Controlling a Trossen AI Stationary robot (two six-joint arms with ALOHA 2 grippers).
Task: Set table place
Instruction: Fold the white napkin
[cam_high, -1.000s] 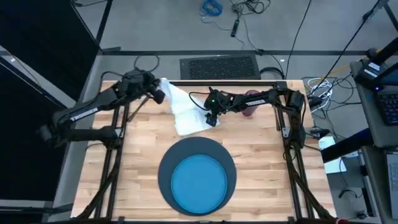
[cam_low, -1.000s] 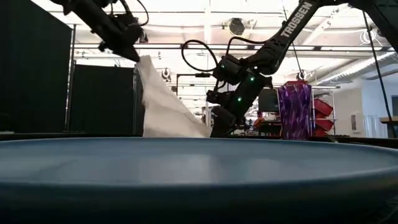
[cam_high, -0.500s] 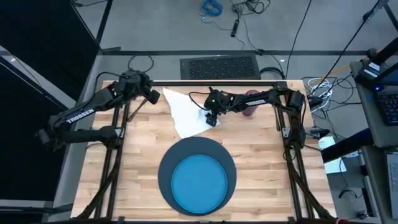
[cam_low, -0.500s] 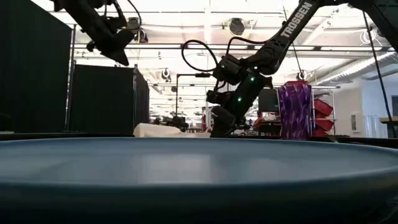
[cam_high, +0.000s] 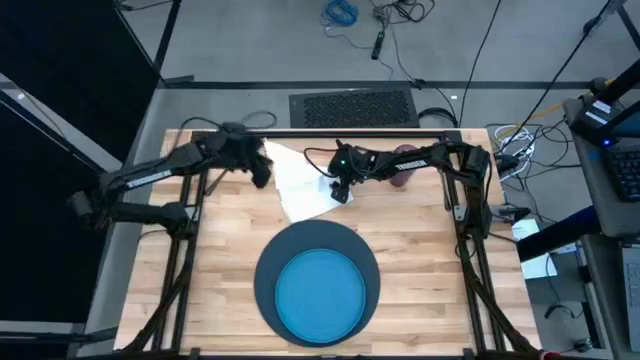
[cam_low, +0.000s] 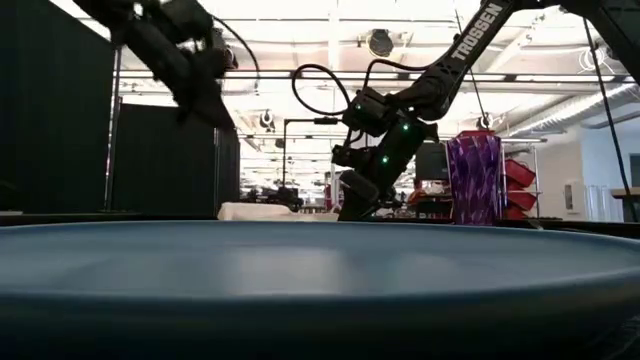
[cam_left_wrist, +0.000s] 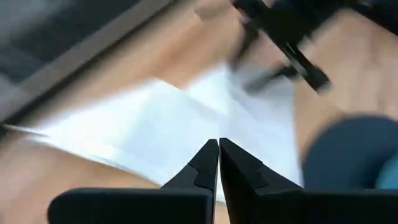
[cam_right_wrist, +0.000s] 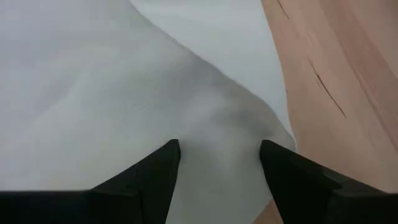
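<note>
The right gripper (cam_high: 343, 190) is pressed down on the napkin (cam_high: 300, 182) at its right edge, fingers (cam_right_wrist: 149, 180) spread apart with cloth between and beneath them. The left gripper (cam_high: 262, 177) is held above the napkin's left edge, its fingers (cam_left_wrist: 205, 163) closed together on nothing. The napkin lies rumpled on the table (cam_high: 420, 250) behind the mat (cam_high: 268, 262) and plate (cam_high: 318, 291); the cup (cam_high: 402, 168) stands just beyond the right arm. If the cloth is dragged while pinned, it may bunch or skew; a wide sweep could tip the cup.
</note>
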